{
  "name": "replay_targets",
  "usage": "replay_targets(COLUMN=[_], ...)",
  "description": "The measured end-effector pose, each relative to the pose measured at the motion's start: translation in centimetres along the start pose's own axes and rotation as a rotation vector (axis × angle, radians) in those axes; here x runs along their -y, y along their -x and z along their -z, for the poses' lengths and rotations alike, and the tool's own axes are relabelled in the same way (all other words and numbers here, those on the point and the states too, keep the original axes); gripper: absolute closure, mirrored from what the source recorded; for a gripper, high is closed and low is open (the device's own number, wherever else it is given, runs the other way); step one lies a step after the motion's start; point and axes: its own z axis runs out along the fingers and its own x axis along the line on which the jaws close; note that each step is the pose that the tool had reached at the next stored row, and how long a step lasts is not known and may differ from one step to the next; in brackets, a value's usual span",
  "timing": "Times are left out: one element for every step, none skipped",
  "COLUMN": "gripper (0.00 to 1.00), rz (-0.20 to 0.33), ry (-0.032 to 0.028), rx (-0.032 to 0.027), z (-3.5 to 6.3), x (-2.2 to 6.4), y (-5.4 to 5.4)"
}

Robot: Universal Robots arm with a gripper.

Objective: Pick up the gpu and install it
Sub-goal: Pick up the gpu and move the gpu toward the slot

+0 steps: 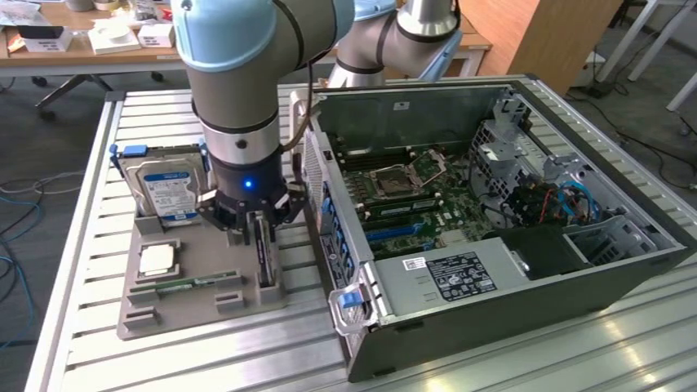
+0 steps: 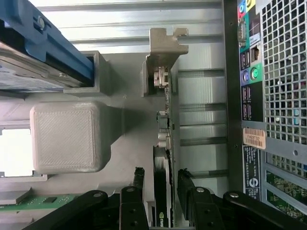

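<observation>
**Wrist view.** Fingers (image 2: 138, 178) stand spread and released, one on each face of the gpu (image 2: 167, 120), and nothing is gripped. The card stands on edge in a slot of the grey holder (image 2: 67, 136), its metal bracket (image 2: 163, 48) at the far end. A slim gap appears to separate each finger from the card. If they close off-centre, one finger would likely land first and tilt the thin card in its slot. A grip on raised components could slip. The rear panel of the computer case (image 2: 283, 96) runs near that side, leaving a narrow channel.

**Exterior view.** The gripper (image 1: 253, 229) sits low over the holder (image 1: 147, 322) on the slatted bench (image 1: 218, 359). The gpu (image 1: 264, 265) is upright at the holder's edge nearest the case (image 1: 523, 310). A hard drive (image 1: 169, 194) stands just beside the gripper on the exterior view's left, so sideways drift risks a knock. Open room lies straight above. The case wall's upper edge is the nearest obstruction on the exterior view's right.
</observation>
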Motion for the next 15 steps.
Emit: replay_targets(gripper=[0.59,0.59,0.59,0.59,0.59,0.59,0.59,0.59,0.59,0.59,0.59,0.59,0.59,0.59,0.59], rz=[0.000,0.000,0.000,0.000,0.000,0.000,0.000,0.000,0.000,0.000,0.000,0.000,0.000,0.000,0.000], ry=[-0.0001,-0.0001,-0.0001,-0.0001,-0.0001,0.0000,-0.0001,-0.0001,-0.0001,-0.0001,0.0000,-0.0001,-0.0001,-0.0001,-0.0002], rx=[0.0000,0.0000,-0.0001,-0.0001,0.0000,0.0000,-0.0001,-0.0001,-0.0001,-0.0001,0.0000,0.0000,-0.0001,0.0000,-0.0001], z=[-0.11,-0.19,-0.23,-0.25,-0.28,-0.30,-0.30,-0.30,-0.30,-0.30,-0.30,-0.30,-0.30,-0.30,-0.29], x=[-0.03,-0.06,-0.08,-0.10,-0.14,-0.16,-0.16,-0.16,-0.15,-0.12,-0.07,-0.02,-0.02,-0.01,0.00], y=[0.00,0.00,-0.01,-0.01,-0.03,-0.03,-0.03,-0.03,-0.03,-0.02,-0.01,-0.02,-0.02,-0.02,-0.02])
